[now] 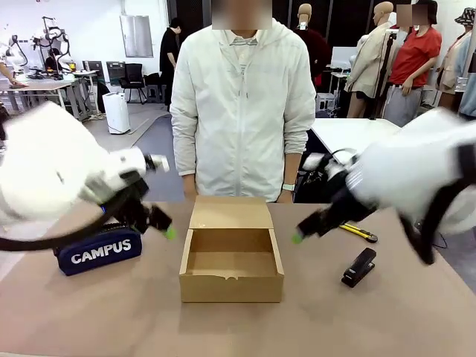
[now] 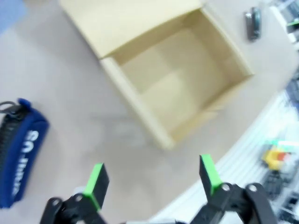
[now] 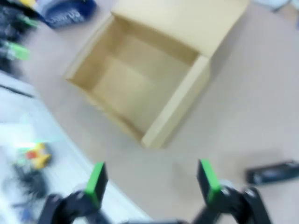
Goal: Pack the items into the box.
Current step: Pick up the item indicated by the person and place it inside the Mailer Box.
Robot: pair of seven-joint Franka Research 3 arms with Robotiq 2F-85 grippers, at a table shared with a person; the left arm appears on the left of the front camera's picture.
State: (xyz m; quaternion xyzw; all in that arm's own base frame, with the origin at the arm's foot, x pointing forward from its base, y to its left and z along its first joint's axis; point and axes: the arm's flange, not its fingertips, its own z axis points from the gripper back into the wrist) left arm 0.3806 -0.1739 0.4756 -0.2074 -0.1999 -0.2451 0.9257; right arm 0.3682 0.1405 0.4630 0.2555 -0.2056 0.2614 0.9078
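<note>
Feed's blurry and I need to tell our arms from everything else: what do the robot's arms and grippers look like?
The left arm and right arm are bulky white shells, each with a black cable looping alongside. The left gripper and right gripper are black two-finger linkages tipped with bright green pads.

box point(image 1: 230, 288) sits mid table point(image 1: 111, 320), its lid flap point(image 1: 231, 213) laid back behind it toward the person point(image 1: 242, 111) at the far edge. pouch point(image 1: 99, 251) left of box, apart from it. stapler point(image 1: 359, 267) right of box, utility knife point(image 1: 360, 233) just behind it. left gripper point(image 2: 153, 176) above the pouch–box gap, right gripper point(image 3: 152, 179) between box and utility knife.
</note>
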